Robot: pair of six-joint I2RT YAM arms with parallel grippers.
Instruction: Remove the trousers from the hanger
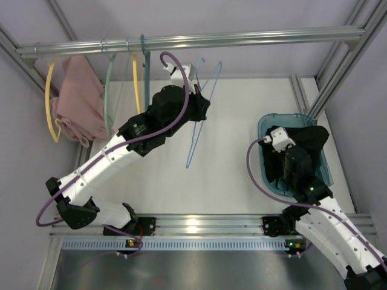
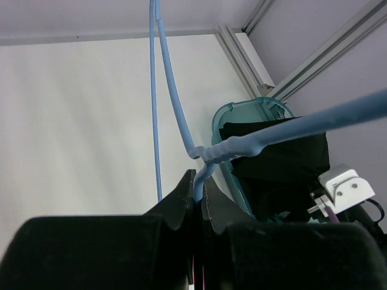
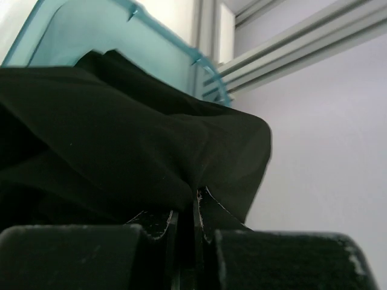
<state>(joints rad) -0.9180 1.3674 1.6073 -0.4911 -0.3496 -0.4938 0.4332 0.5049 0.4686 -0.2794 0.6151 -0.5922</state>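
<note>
The left gripper (image 2: 198, 178) is clamped on the hanger (image 2: 266, 138) above the white table's (image 1: 242, 109) far edge. The hanger's long axis runs from the rail (image 1: 242, 37) toward the near edge. The right gripper (image 3: 196, 202) pinches the trousers (image 3: 121, 133), bunched at the teal bin (image 1: 281, 115) by the right edge. The walls are grey.

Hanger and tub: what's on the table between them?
Just bare white table between the hanger and tub, in the top view; a purple cable loops beside the tub.
</note>
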